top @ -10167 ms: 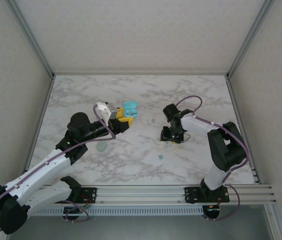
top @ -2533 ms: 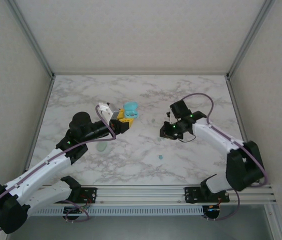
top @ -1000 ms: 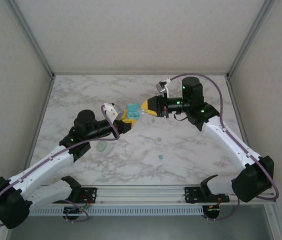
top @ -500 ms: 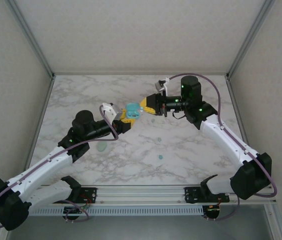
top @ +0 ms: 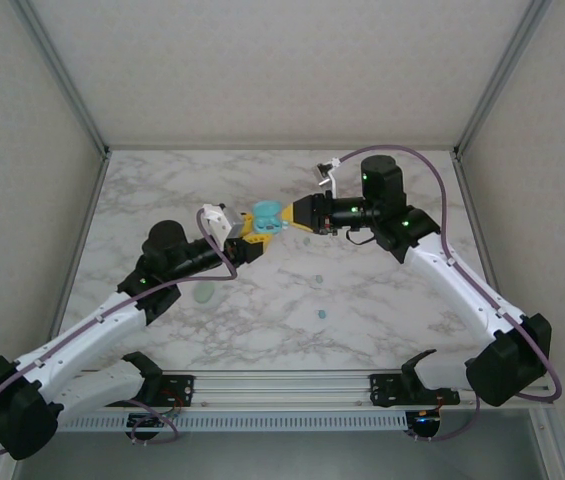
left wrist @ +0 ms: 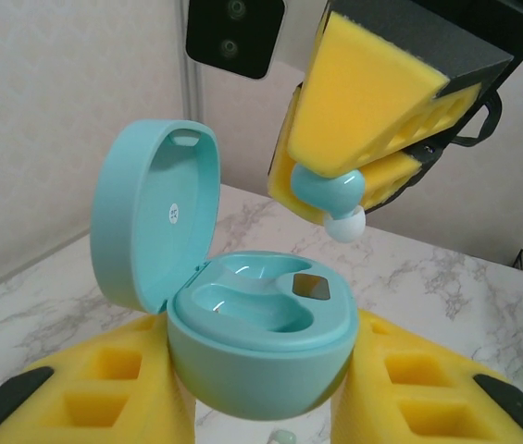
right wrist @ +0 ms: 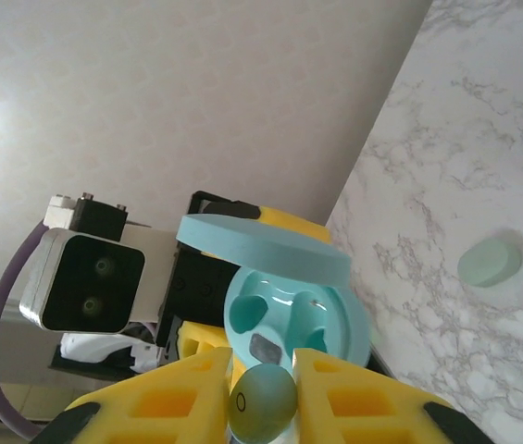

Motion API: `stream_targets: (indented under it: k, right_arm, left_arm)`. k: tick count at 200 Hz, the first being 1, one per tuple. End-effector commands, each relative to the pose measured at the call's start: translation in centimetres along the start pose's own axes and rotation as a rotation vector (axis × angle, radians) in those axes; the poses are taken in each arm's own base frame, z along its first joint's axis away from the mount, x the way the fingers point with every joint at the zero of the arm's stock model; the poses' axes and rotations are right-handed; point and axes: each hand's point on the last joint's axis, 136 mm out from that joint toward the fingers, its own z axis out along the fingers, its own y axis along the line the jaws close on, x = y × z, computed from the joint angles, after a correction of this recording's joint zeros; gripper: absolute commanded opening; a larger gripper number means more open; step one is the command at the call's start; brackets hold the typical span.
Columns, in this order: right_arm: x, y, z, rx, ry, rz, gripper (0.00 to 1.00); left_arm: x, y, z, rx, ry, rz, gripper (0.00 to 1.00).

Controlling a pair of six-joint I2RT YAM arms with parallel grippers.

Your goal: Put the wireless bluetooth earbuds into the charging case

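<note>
Teal earbud point(left wrist: 333, 197) in right gripper point(top: 296, 215); just above open case point(left wrist: 259, 344) (in left gripper point(top: 251, 233))

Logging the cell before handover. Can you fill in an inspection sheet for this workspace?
Surface: marble table, no spills seen.
Job's things: teal charging case open, wells look empty; teal earbud just above it; loose earbud and second earbud on the table.
Clutter: pale oval case lying on the table.
Grippers: left gripper shut on the charging case; right gripper shut on the teal earbud.
Cables: purple cable arching above the table.
Surroundings: pale walls, metal frame rail.
</note>
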Motion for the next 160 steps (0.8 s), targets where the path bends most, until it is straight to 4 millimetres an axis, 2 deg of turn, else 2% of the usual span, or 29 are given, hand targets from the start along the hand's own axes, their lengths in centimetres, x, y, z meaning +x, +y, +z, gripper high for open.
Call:
stream_targets:
  k: [1, 105, 160]
  right_arm:
    - [-0.2, 1.9, 0.0, -0.032, -0.025, -0.109, 0.23]
    - [-0.4, 0.7, -0.1, 0.060, -0.053, -0.136, 0.24]
    - [-0.6, 0.6, 0.0, 0.073, -0.068, -0.156, 0.23]
  left_arm:
    - [-1.6, -1.0, 0.3, 0.049, -0.047, 0.019, 0.19]
    - [-2.3, -1.7, 0.4, 0.074, -0.071, -0.009, 0.19]
    - [-2.4, -1.8, 0.4, 0.079, -0.077, -0.012, 0.19]
